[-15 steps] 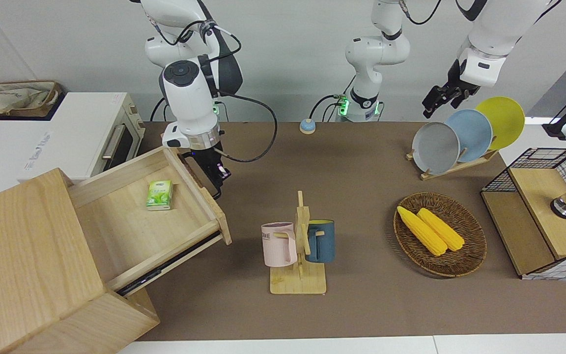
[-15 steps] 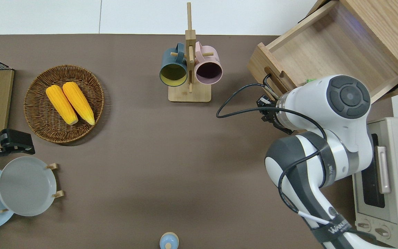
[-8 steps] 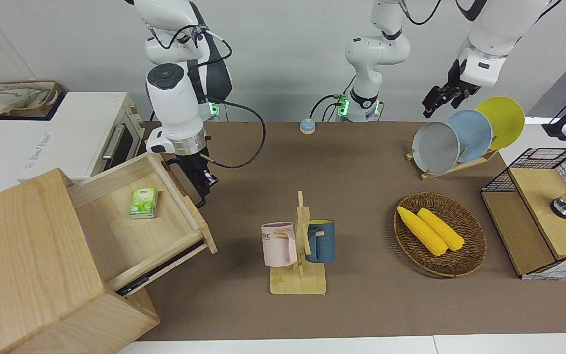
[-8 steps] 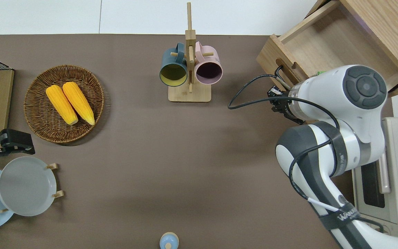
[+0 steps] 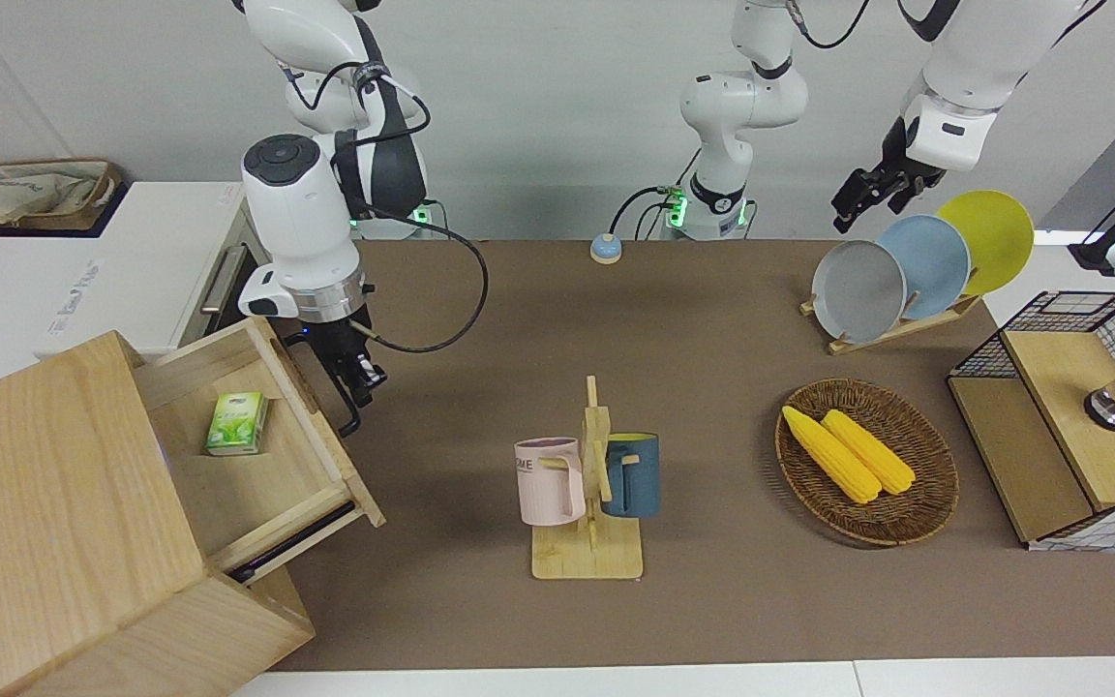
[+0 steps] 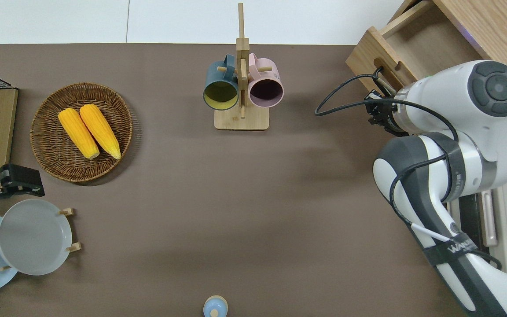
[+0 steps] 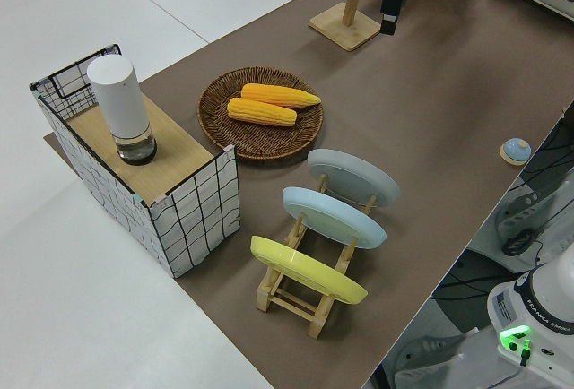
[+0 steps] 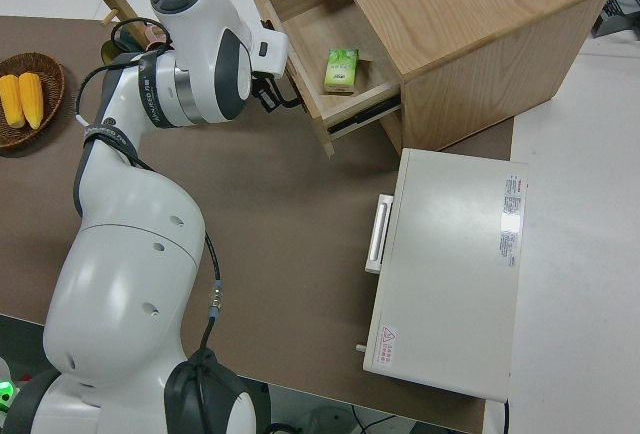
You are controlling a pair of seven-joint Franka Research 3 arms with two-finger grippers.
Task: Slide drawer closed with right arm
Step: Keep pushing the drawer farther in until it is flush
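Observation:
The light-wood drawer point(image 5: 257, 484) stands partly open out of the pale wooden cabinet point(image 5: 54, 503) at the right arm's end of the table. A small green box point(image 5: 236, 423) lies in it. The black bar handle point(image 5: 352, 418) sits on the drawer front point(image 6: 370, 59). My right gripper point(image 5: 352, 376) points down right at the handle, against the drawer front; it also shows in the overhead view point(image 6: 379, 103) and the right side view point(image 8: 275, 89). It does not hold the handle. My left gripper point(image 5: 867, 194) is parked.
A white toaster oven point(image 5: 132, 261) stands beside the cabinet, nearer to the robots. A mug rack point(image 5: 588, 484) with two mugs is mid-table. A basket with corn point(image 5: 935, 503), a plate rack point(image 5: 916, 266), a wire-mesh box point(image 5: 1070, 416) and a blue bell point(image 5: 606, 249) are also there.
The drawer has slid steadily into the cabinet, carrying the green box. My right gripper has moved with the drawer front toward the cabinet. The left arm has not moved.

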